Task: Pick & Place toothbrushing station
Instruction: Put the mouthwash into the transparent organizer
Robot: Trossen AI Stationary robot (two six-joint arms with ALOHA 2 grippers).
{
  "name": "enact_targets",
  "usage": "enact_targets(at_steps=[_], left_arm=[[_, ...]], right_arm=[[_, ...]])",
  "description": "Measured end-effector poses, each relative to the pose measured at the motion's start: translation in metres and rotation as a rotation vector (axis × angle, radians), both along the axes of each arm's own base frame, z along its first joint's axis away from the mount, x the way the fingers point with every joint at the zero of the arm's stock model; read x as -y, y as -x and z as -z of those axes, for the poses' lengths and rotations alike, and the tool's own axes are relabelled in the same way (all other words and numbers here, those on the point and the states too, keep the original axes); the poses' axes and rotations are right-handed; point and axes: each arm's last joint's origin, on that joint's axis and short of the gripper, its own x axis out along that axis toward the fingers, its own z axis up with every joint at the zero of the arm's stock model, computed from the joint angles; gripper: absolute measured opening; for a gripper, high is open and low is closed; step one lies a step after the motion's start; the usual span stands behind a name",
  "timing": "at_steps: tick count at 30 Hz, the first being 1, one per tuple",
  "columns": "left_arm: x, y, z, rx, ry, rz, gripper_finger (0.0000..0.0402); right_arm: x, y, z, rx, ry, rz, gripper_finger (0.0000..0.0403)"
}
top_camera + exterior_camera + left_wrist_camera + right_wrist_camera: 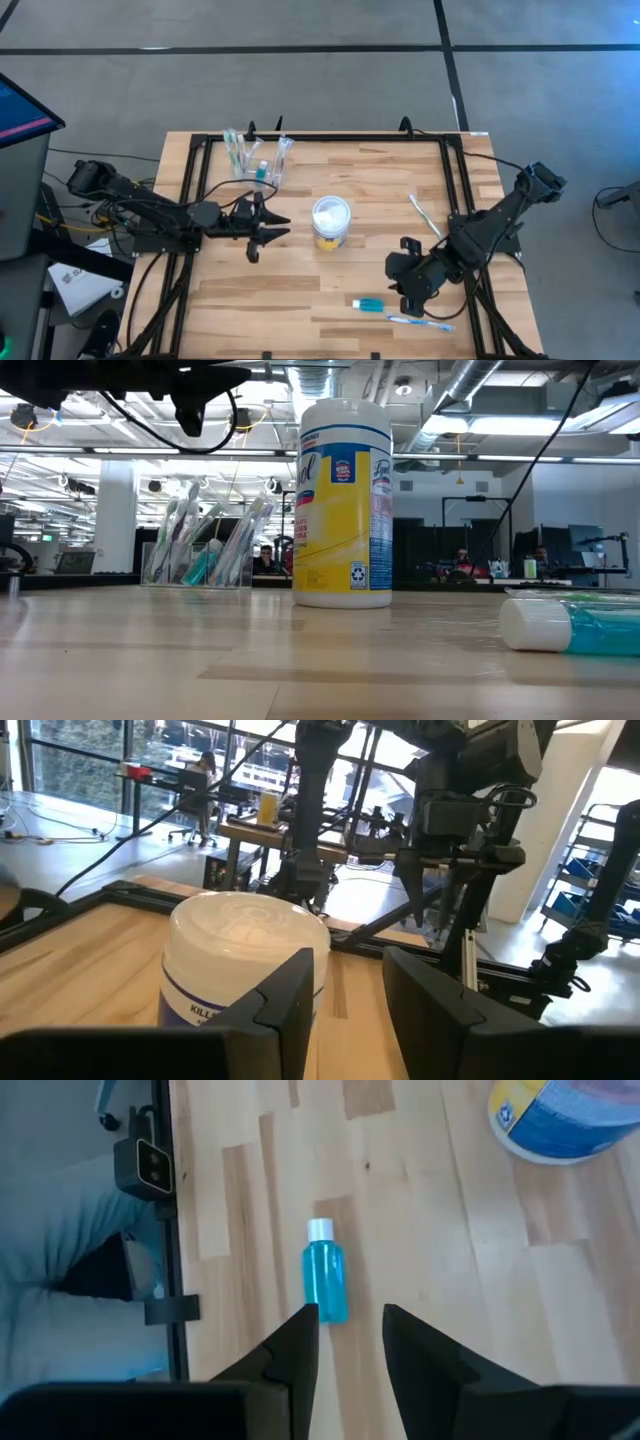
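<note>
The toothbrushing station (256, 160), a see-through stand with toothbrushes upright in its cups, stands on its base near the table's far edge, left of centre; the low view shows the station (205, 550) behind the tub. My left gripper (270, 228) hovers open and level just left of the tub, nearer than the station, with nothing between its fingers (290, 995). My right gripper (410, 288) is open, slanting down over the near right of the table. Below it a small blue bottle (325, 1280) lies on its side.
A round white-topped, yellow-banded tub (331, 222) stands mid-table, right in front of my left gripper (350, 1010). One toothbrush (420, 321) lies by the near edge beside the blue bottle (368, 303), and another toothbrush (425, 214) lies at the right. A black frame (190, 190) borders the table.
</note>
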Motion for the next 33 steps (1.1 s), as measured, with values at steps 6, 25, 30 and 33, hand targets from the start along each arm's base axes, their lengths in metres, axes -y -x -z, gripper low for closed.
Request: enact_targets(at_steps=[6, 25, 30, 33], left_arm=[[0.002, 0.001, 0.0, 0.004, 0.004, 0.01, 0.0115], [0.018, 0.003, 0.002, -0.007, 0.006, 0.053, 0.0113], [0.018, 0.003, 0.002, -0.007, 0.005, 0.052, 0.0114], [0.018, 0.003, 0.002, -0.007, 0.005, 0.052, 0.0114]], right_arm=[[-0.021, -0.004, 0.02, -0.034, 0.038, -0.008, 0.0105], [-0.055, -0.048, 0.087, -0.052, 0.09, -0.066, 0.0105], [-0.054, -0.059, 0.097, -0.048, 0.082, -0.069, 0.0105], [-0.05, -0.067, 0.105, -0.058, 0.08, -0.06, 0.0105]])
